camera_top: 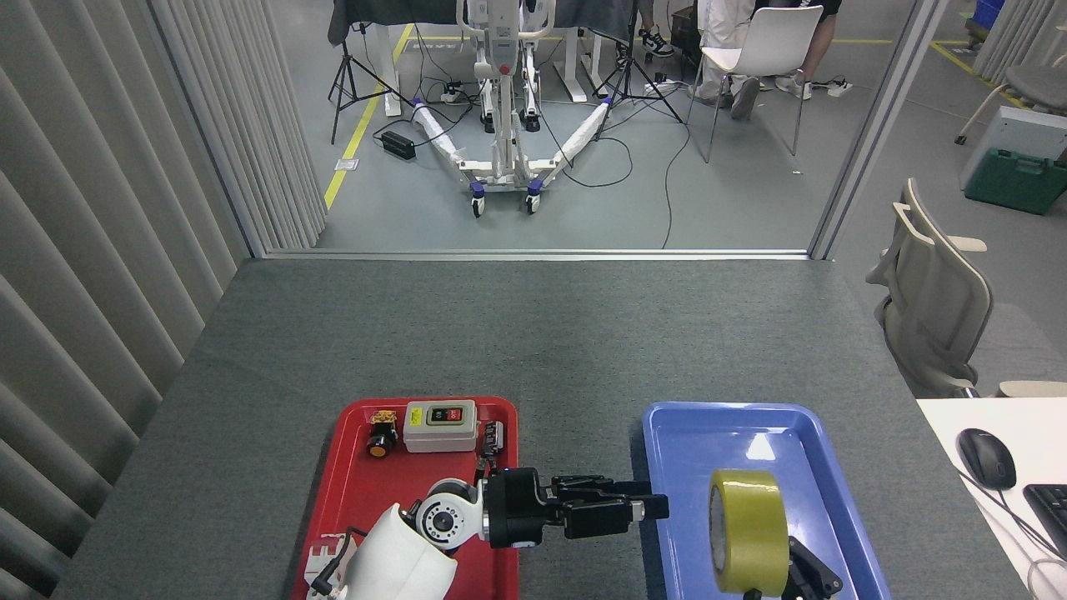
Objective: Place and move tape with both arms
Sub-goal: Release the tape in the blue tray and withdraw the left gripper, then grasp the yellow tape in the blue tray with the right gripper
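Left tool (646, 508) empty, fingers pressed together, beside the tape (748, 532); right tool (807, 573) behind it, grip unclear.

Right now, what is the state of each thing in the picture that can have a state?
Tape: upright on its edge over the blue tray, apart from the left gripper.
Left gripper: holds nothing, fingers close together, between the two trays.
Right gripper: low behind the tape, mostly hidden; grip cannot be told.
Blue tray: nothing in it.
Red tray: holds a switch box and small parts.
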